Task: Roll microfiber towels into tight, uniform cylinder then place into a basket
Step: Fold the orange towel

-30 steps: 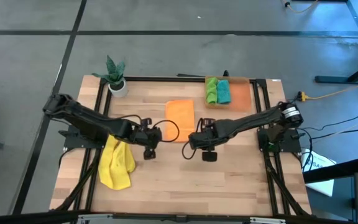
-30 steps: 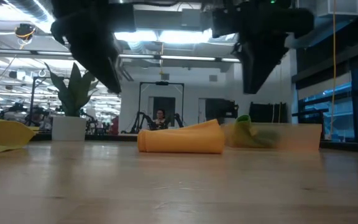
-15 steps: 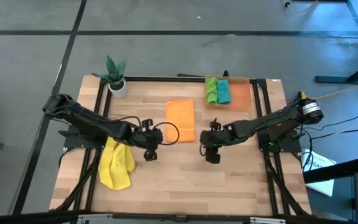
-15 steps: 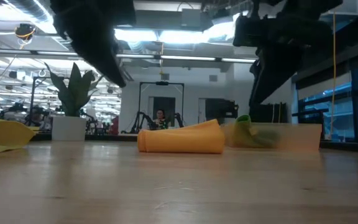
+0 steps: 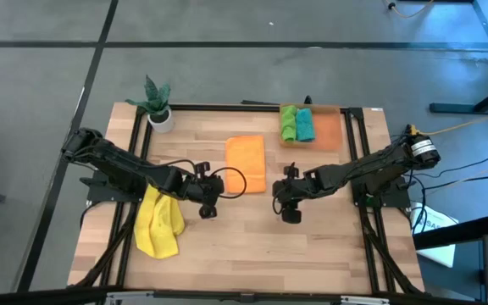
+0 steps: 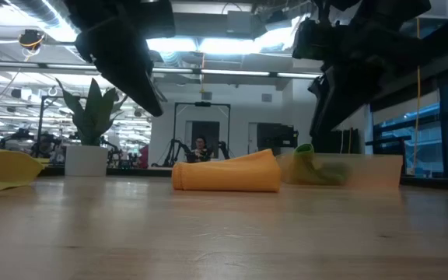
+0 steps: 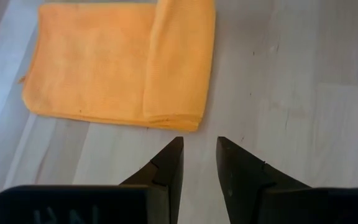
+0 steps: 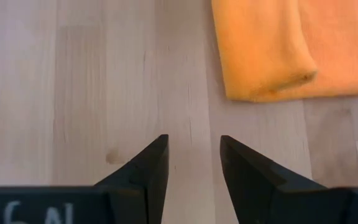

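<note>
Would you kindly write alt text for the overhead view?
Two robot arms hover empty, left gripper and right gripper open, flanking a folded orange towel on the wooden table. Green towel and teal towel lie in the basket; yellow towel lies crumpled left.

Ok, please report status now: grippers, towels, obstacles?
Left gripper, right gripper: open, empty. Folded orange microfiber towel lies between them, unrolled. Nothing blocking.

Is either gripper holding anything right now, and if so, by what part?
Nothing is held. The left gripper and right gripper are both open over bare table, just short of the orange towel.
</note>
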{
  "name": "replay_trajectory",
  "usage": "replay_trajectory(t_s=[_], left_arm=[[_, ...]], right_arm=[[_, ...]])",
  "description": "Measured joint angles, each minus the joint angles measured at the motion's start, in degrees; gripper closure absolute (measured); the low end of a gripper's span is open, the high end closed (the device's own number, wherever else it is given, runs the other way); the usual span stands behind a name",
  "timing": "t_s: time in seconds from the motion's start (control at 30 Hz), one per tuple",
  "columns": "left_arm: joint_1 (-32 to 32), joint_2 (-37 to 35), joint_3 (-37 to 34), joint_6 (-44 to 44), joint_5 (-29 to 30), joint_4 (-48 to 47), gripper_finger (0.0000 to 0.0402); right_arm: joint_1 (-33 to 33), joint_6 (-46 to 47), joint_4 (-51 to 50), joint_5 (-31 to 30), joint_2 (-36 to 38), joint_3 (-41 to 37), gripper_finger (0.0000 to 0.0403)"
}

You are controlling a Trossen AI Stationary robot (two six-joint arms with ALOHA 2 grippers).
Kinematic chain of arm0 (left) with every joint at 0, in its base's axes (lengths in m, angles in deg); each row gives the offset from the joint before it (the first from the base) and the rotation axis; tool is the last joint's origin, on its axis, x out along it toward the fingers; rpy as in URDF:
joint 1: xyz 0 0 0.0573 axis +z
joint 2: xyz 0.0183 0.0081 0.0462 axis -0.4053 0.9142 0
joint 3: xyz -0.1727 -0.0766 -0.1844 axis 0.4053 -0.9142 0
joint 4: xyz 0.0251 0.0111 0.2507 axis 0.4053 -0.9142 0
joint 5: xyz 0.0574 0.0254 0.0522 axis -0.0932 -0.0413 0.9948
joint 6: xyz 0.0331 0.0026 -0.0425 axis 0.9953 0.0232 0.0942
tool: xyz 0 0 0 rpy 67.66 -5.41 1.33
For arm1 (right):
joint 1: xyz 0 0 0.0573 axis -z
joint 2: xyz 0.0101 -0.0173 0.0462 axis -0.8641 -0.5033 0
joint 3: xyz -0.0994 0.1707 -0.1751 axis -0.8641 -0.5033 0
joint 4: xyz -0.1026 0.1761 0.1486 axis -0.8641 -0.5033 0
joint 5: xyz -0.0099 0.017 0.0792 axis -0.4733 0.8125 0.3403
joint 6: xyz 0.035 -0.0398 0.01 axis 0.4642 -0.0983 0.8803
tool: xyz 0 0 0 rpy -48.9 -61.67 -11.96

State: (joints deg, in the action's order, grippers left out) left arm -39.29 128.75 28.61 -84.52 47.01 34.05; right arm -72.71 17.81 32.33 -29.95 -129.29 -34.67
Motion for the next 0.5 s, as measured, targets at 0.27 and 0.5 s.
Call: replay_trajectory(t_s=[0.27,0.5], left_arm=[[0.0,0.0,0.0,-0.1,-0.4,1.9,0.0316],[0.0,0.2,0.0,0.4,-0.1,2.7,0.0316]], right_arm=[[0.0,-5.6,5.2,-0.1,-0.1,0.0,0.0256],[0.8,-13.7,9.3,-0.1,-2.5,0.1,0.0256]])
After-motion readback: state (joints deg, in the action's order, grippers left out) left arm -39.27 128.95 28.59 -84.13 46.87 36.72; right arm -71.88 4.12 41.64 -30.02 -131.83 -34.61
